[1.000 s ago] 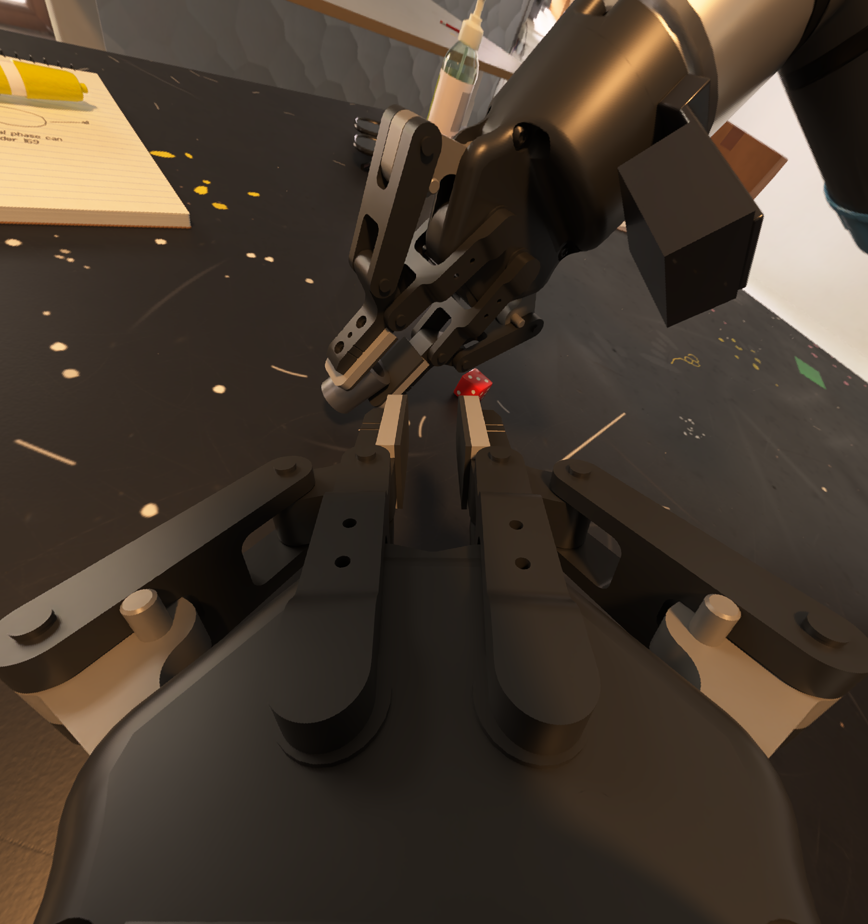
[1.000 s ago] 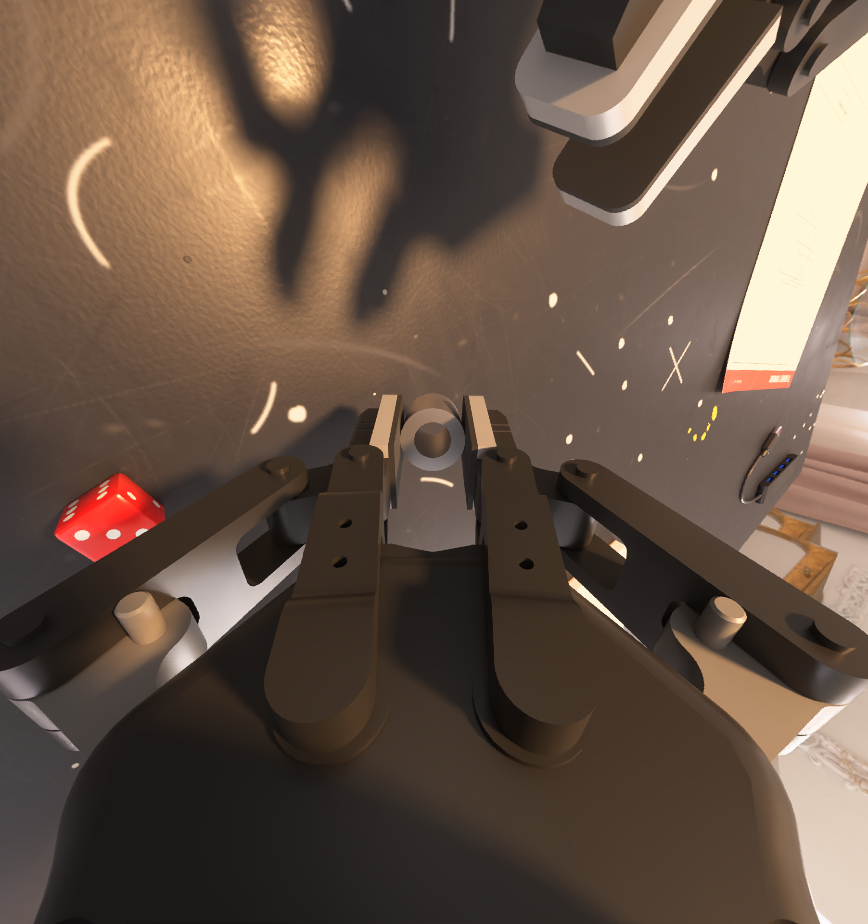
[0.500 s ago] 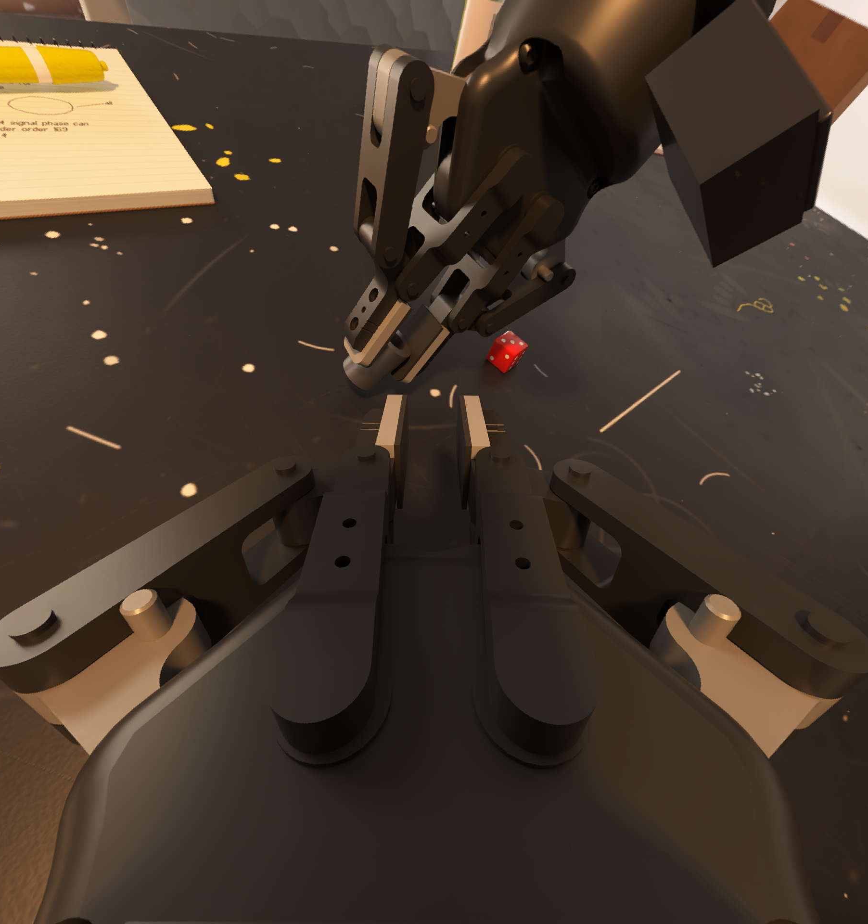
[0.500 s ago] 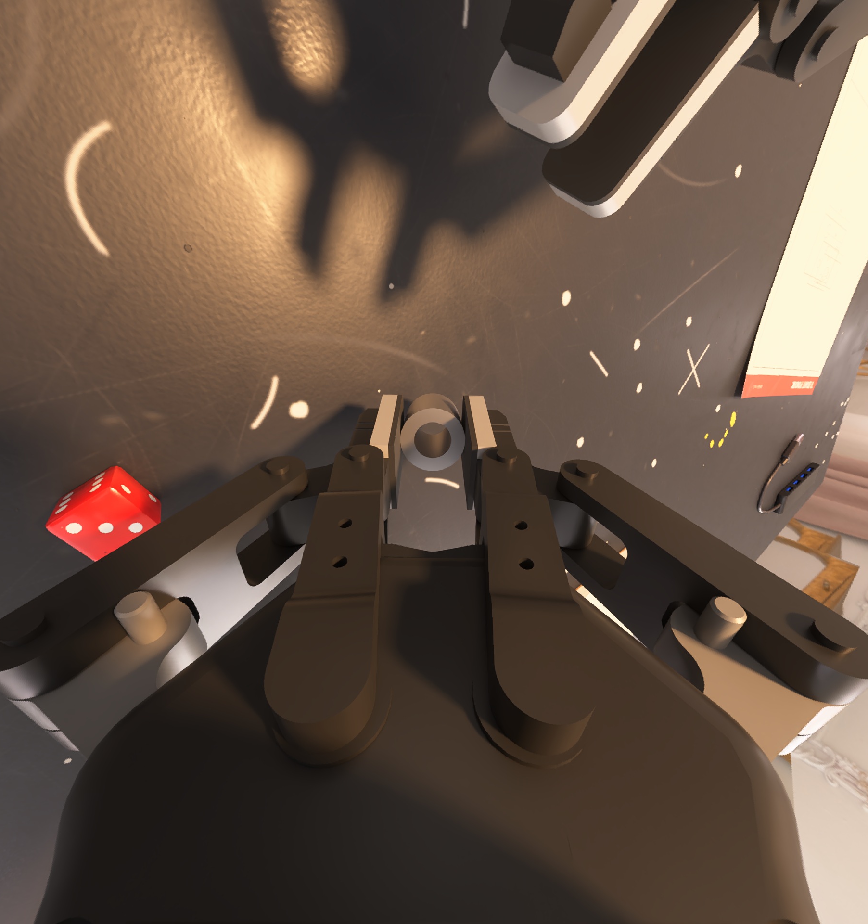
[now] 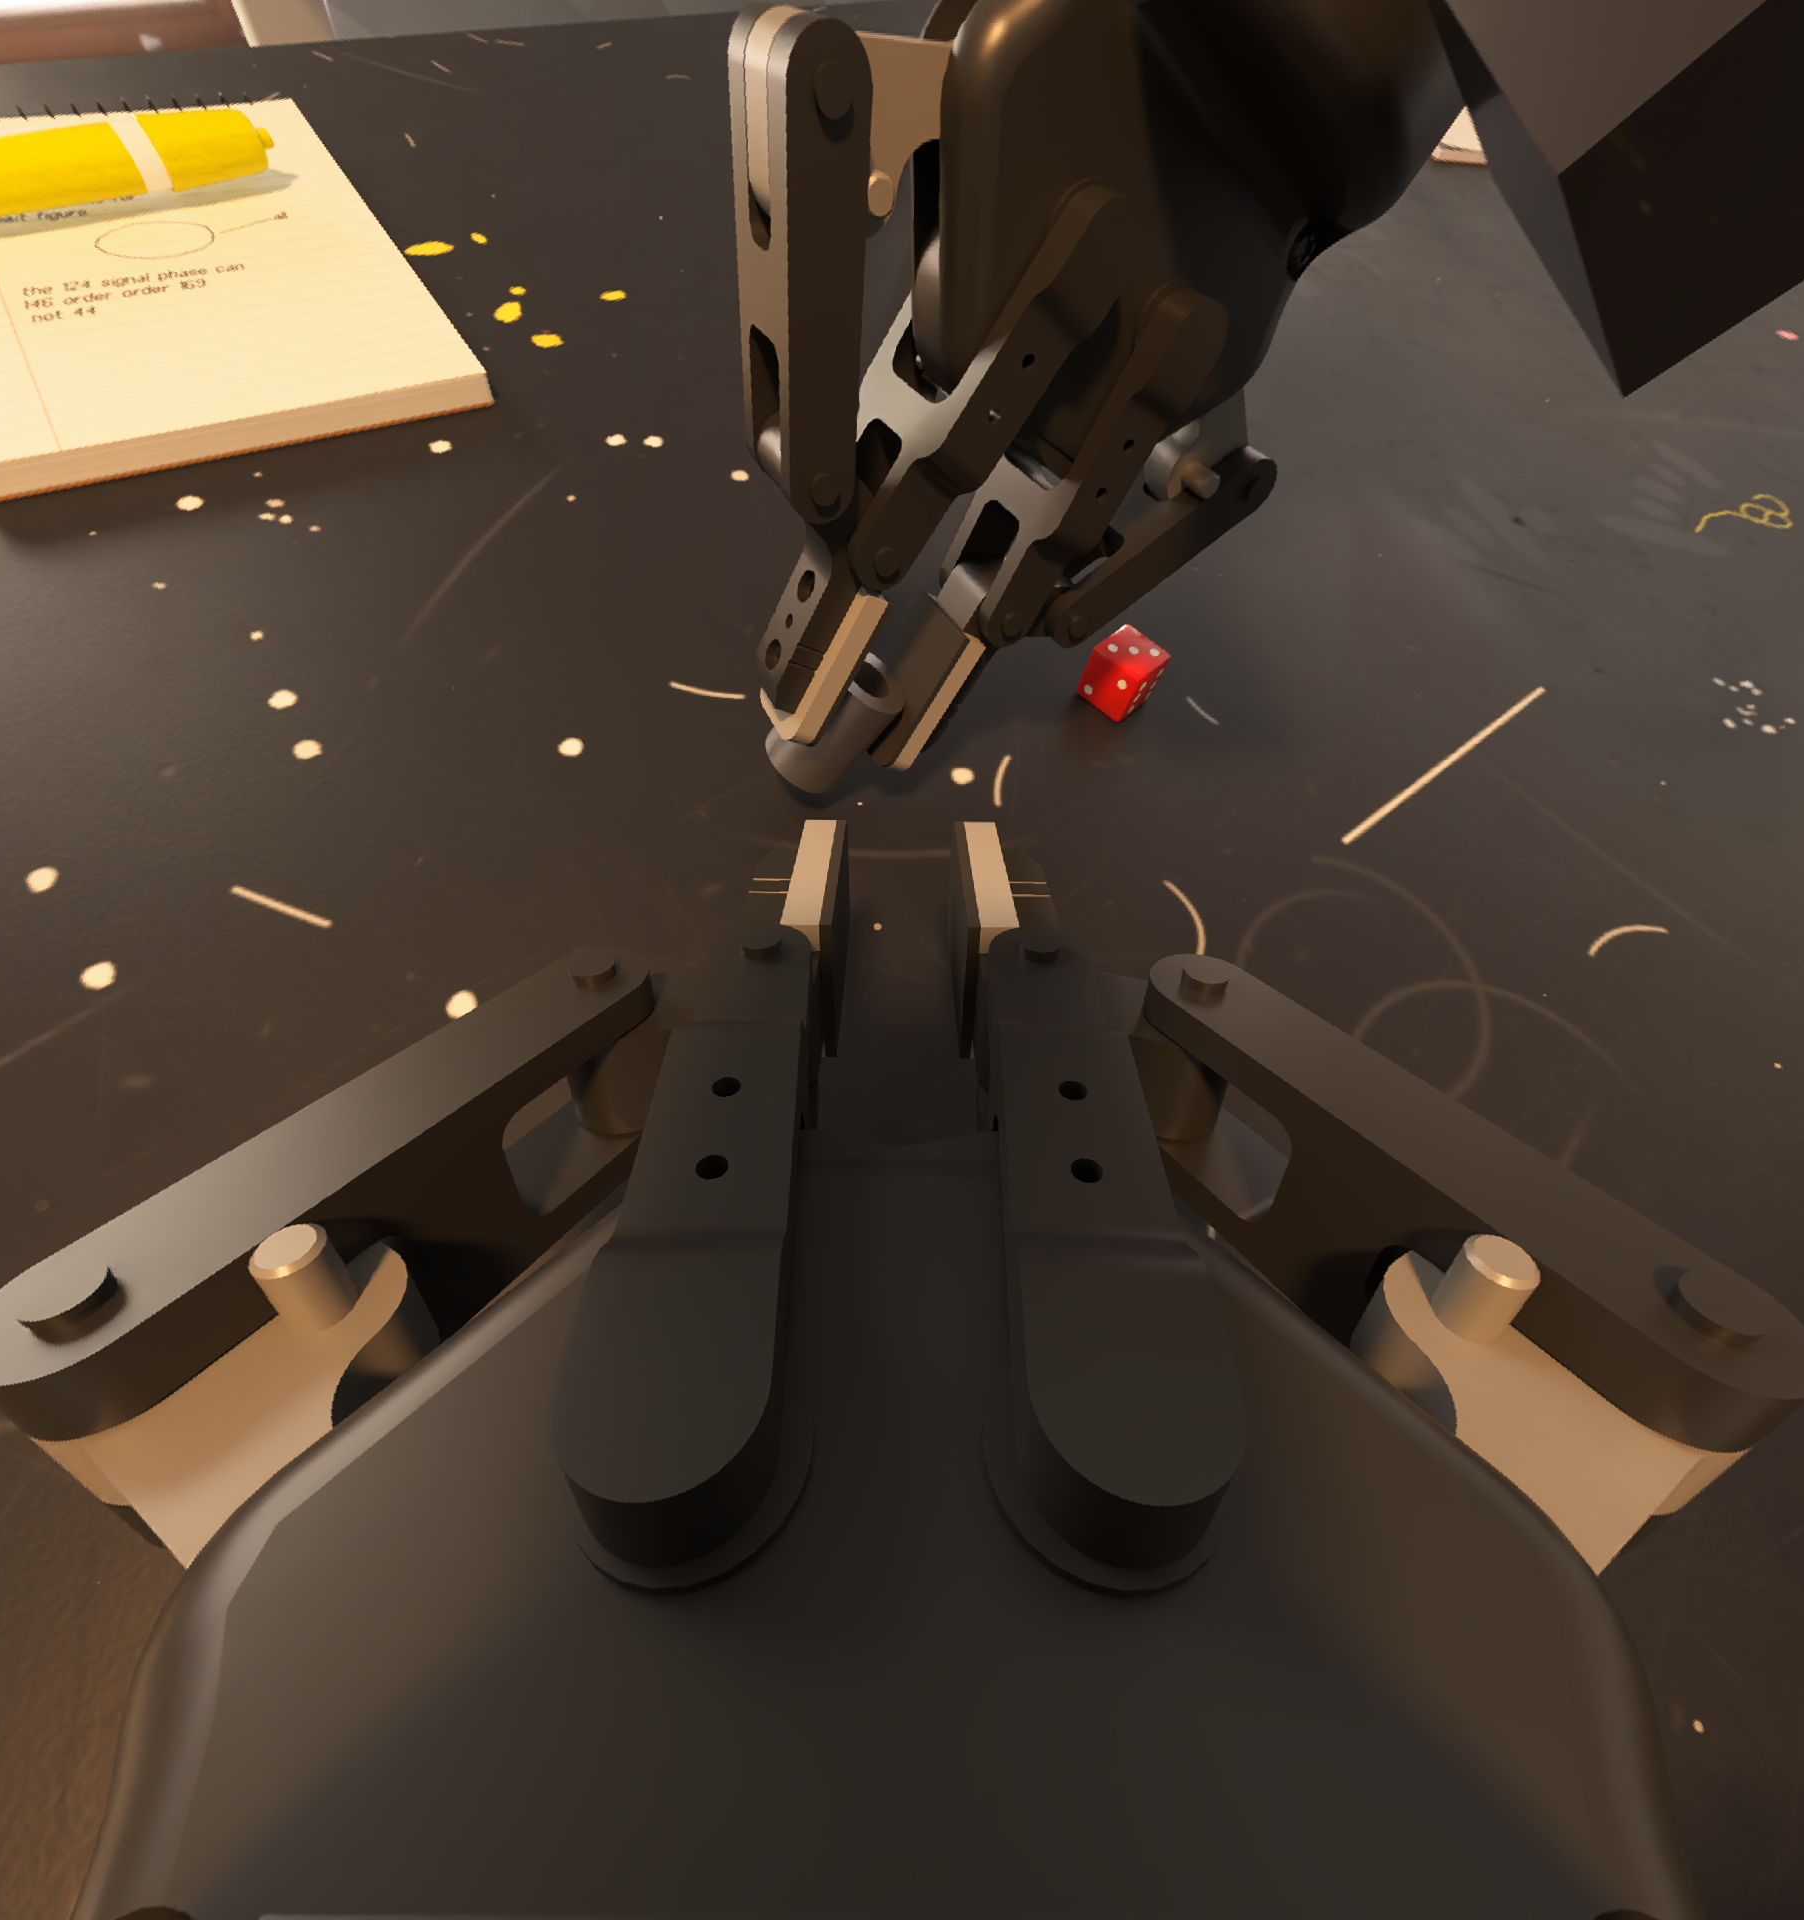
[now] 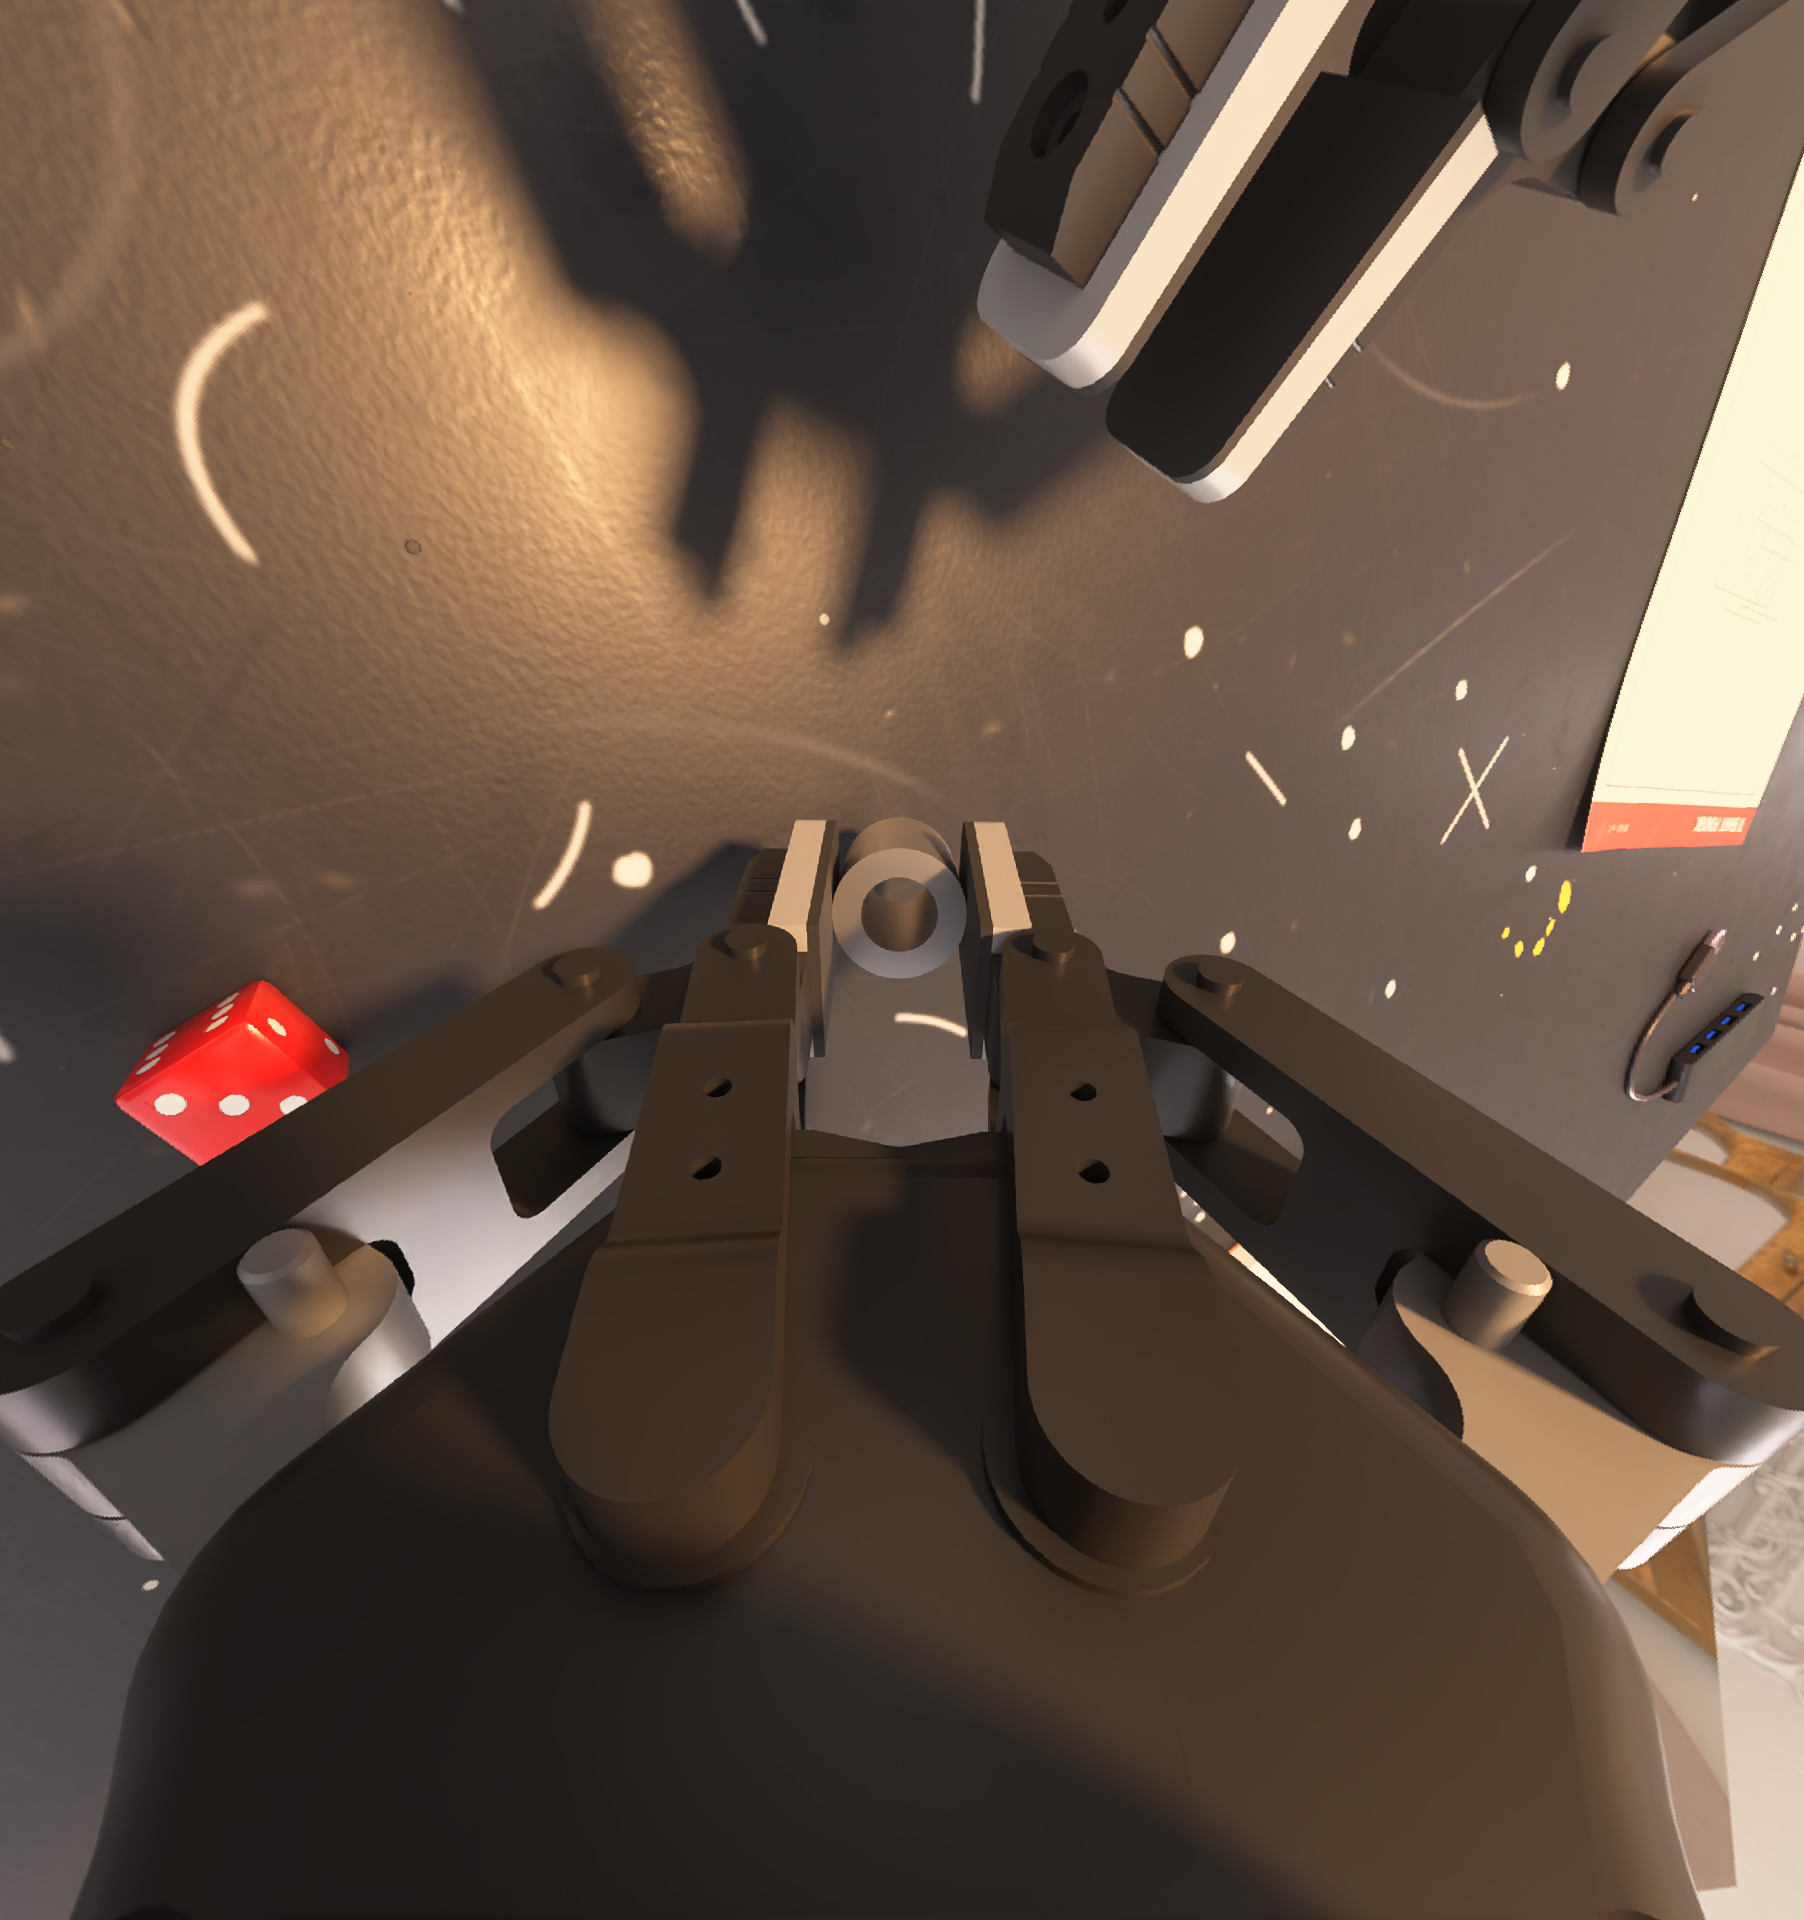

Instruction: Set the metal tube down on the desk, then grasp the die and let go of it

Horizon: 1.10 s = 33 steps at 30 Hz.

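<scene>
The metal tube [image 6: 898, 909] is gripped by the right end effector [image 6: 898, 883] at the desk [image 5: 462, 727], unreleased; the red die [image 5: 1121, 672] lies untouched; the left end effector [image 5: 896, 883] is held narrowly parted, empty.

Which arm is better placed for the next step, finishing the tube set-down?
Right. The right gripper already holds the metal tube between its pads, low over the desk. The left gripper is empty, short of the tube, and the die lies untouched.
</scene>
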Available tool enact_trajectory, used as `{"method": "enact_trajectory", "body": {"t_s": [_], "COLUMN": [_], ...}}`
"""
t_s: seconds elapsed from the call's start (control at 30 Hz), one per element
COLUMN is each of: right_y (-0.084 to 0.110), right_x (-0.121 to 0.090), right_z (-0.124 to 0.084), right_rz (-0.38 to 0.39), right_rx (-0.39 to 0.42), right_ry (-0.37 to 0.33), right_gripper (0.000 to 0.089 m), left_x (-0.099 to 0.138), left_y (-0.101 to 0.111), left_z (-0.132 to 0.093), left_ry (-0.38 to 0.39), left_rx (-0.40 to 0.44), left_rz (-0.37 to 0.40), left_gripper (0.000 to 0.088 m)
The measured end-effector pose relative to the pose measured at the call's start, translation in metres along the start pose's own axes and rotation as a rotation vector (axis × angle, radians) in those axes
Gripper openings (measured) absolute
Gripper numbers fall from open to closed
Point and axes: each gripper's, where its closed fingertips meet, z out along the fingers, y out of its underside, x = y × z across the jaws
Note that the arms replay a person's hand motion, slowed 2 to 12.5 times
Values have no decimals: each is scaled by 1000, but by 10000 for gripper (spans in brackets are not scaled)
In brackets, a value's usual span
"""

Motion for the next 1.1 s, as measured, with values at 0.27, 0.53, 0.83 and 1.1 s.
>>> {"method": "enact_trajectory", "body": {"t_s": [0.27, 0.53, 0.83, 1.1], "right_y": [-1, -6, -15, -24], "right_x": [-1, -2, 2, 9], "right_z": [1, 0, -6, -16], "right_rz": [5, 30, 81, 156], "right_rx": [10, 43, 112, 212], "right_ry": [-20, -37, -17, 45], "right_gripper": [209, 209, 209, 209], "left_x": [-5, -9, -14, -9], "left_y": [3, 5, -3, -16], "left_z": [3, 5, 2, -4], "left_ry": [-36, -68, -98, -56], "left_rx": [-25, -33, 15, 108], "left_rz": [32, 67, 89, 92], "left_gripper": [176, 177, 178, 178]}}
